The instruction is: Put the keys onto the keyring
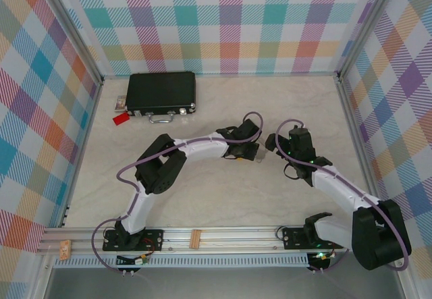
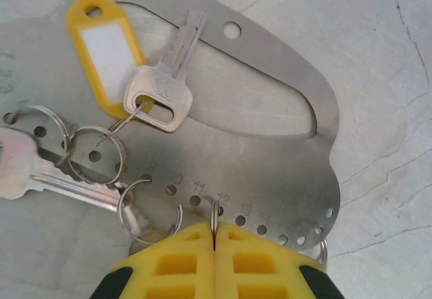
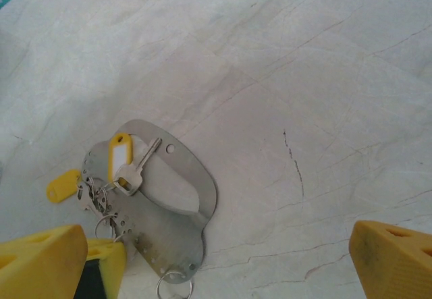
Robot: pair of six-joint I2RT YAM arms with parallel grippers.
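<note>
The only writing I can make out is on the flat metal plate (image 2: 283, 171) lying on the bench (image 2: 391, 76). Small stamped numbers run beside its row of holes (image 2: 261, 229), reading 10, 11, 12 and 13 near the lower edge. Other figures along that row are too faint to read.

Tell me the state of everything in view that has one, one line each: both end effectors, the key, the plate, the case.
Left end effector, shut on a thin metal ring standing on edge.
Right end effector, open, holding nothing.
Silver key, lying flat on the metal plate, a wire ring through its head.
Metal plate, flat on the table.
Black case, closed, lying flat.
</note>
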